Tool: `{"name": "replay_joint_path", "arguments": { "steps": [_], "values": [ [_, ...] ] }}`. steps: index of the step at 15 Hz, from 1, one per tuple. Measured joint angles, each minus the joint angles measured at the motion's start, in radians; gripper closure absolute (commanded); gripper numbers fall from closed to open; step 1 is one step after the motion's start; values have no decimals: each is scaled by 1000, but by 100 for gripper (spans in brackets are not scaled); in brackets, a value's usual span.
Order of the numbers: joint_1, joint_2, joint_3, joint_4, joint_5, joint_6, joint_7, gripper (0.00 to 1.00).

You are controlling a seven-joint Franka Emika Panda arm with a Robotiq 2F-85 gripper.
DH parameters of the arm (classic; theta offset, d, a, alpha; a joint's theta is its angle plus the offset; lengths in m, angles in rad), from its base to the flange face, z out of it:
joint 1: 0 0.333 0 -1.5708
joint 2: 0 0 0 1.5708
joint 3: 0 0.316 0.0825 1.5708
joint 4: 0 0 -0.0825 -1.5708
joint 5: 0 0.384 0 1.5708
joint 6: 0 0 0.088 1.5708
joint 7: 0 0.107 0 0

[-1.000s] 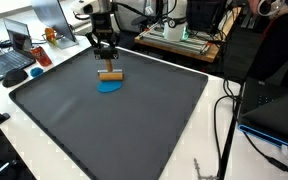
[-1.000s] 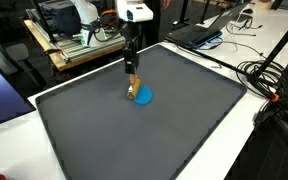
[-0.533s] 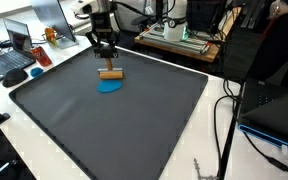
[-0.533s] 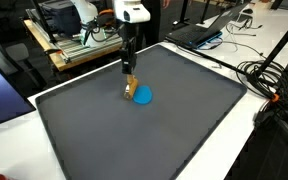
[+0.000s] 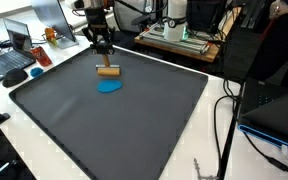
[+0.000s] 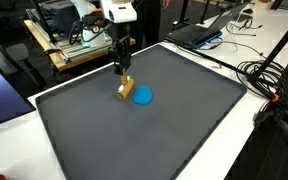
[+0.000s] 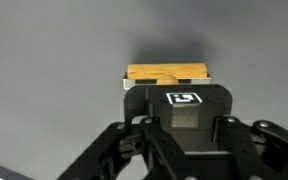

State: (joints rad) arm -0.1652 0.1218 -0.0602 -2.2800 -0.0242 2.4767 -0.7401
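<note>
My gripper (image 5: 104, 58) (image 6: 119, 78) hangs point-down over the far part of the dark grey mat (image 5: 134, 125) (image 6: 164, 135), shut on the handle of a small wooden roller (image 5: 108, 71) (image 6: 123, 92). A flat blue disc (image 5: 111, 87) (image 6: 142, 96) lies on the mat close beside the roller and apart from it. In the wrist view the wooden roller (image 7: 167, 73) shows just beyond the black gripper (image 7: 170, 84), against plain grey mat with a soft shadow behind it. The fingertips are hidden by the gripper's own body there.
The mat lies on a white table (image 5: 219, 95) (image 6: 14, 125). Laptops (image 5: 14, 55) (image 6: 209, 30) and a mouse (image 5: 36, 72) sit past the edges. A wooden stand with equipment (image 5: 179, 38) (image 6: 74, 45) is behind. Black cables (image 5: 224, 120) (image 6: 269, 75) run alongside.
The gripper has carried the wooden roller sideways and slightly up, away from the blue disc. The disc has stayed where it was.
</note>
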Motion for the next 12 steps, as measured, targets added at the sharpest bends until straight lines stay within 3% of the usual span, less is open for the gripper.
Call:
{"name": "replay_joint_path", "arguments": {
  "steps": [6, 12],
  "values": [
    [3, -37, 9, 5, 167, 22, -50, 78],
    [36, -27, 33, 5, 199, 91, -51, 78]
  ]
}}
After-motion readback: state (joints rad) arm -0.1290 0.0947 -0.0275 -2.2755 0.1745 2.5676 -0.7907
